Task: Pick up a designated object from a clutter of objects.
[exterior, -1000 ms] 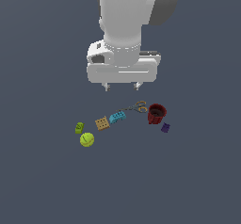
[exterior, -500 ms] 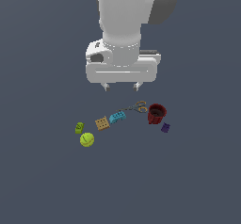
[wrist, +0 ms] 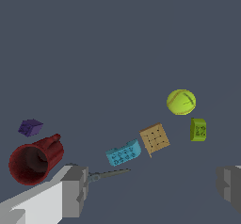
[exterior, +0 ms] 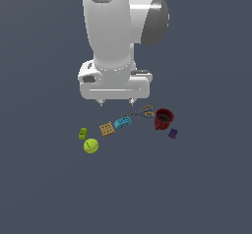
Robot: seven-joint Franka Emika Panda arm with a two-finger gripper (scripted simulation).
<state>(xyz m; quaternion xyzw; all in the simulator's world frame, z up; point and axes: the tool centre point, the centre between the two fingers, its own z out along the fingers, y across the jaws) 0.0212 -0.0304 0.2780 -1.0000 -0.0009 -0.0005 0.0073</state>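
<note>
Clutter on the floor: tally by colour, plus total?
Green/yellow-green: 2, lime-green block and yellow-green ball
Tan: 1, waffle-like square
Blue: 1, studded brick
Dark red: 1, cup
Purple: 1, small block
Mixed: 1, scissors
Total: 7

Seven items, one of each: a green block (exterior: pixel 82 133), a ball (exterior: pixel 90 146), a waffle (exterior: pixel 106 128), a blue brick (exterior: pixel 122 123), scissors (exterior: pixel 142 112), a cup (exterior: pixel 163 119), a purple block (exterior: pixel 173 133).
</note>
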